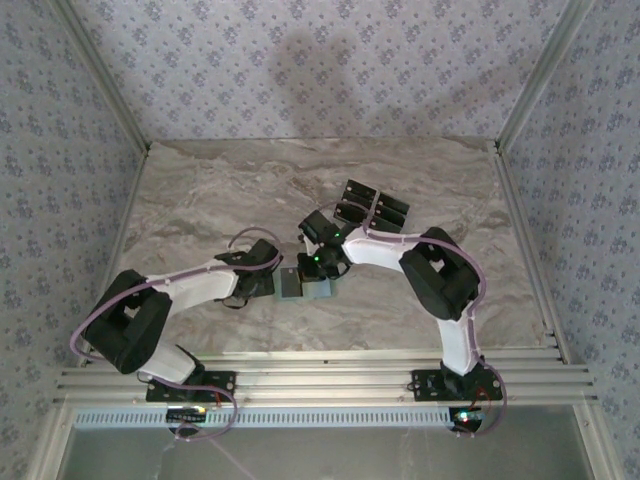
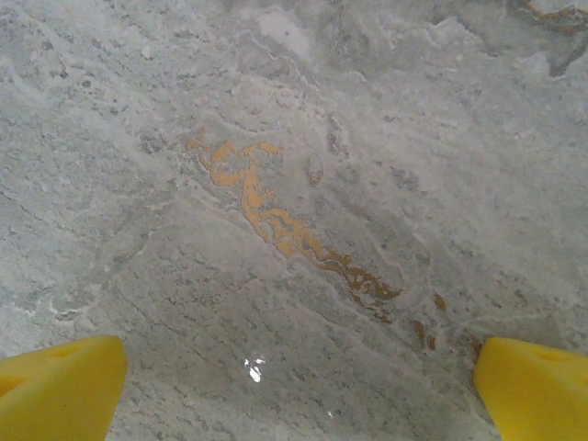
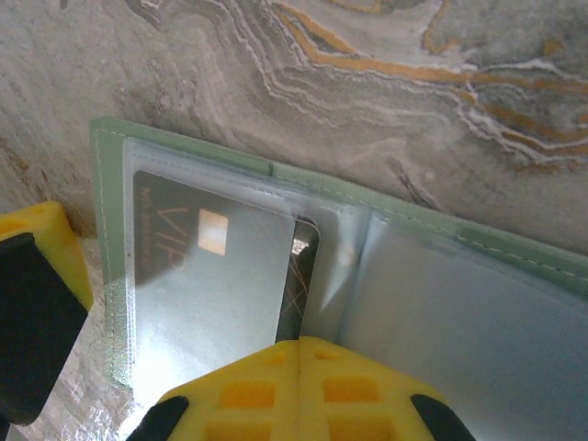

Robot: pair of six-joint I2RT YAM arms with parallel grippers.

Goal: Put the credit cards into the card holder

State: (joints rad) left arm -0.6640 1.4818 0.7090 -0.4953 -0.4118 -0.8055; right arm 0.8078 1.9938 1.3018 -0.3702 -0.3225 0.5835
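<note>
Yellow right fingers [image 3: 257, 390], pressed together, meet the right edge of a card in the open card holder [image 3: 478, 303] on the bench [image 3: 367, 110]. One credit card sits partly in its left pocket. Just left of the holder, the left fingers [image 2: 64, 390] hang spread. More cards [image 1: 371, 206] lie beyond it.
</note>
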